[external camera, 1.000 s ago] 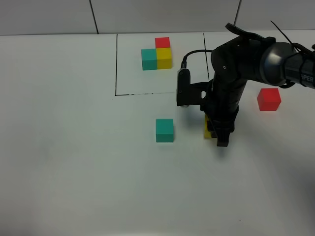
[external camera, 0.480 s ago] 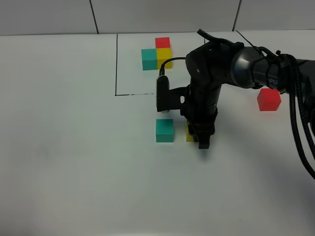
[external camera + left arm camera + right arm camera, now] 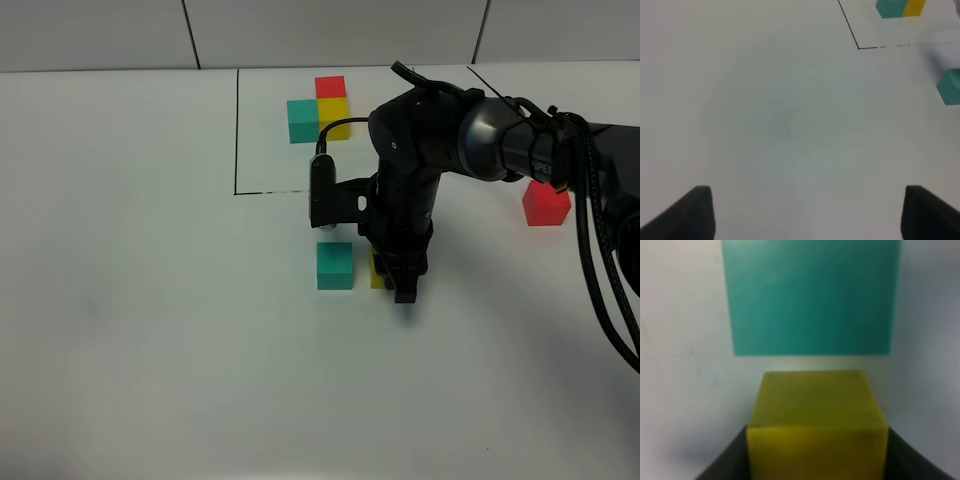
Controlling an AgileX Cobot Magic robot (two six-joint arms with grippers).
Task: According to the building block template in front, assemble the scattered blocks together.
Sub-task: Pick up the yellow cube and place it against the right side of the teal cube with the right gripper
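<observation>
Clamping a matte yellow cube (image 3: 817,425), right gripper (image 3: 402,284) sits beside teal cube (image 3: 335,265).

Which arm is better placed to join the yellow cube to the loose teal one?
Right. The right end effector holds the yellow cube beside the teal cube; the left end effector hangs open, farther off.

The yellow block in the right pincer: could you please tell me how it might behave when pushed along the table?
Probably rigid: the yellow block shows crisp edges in the right pincer. Its flat faces suggest sliding, not rolling. The matte surface seems unlikely to slip.
</observation>
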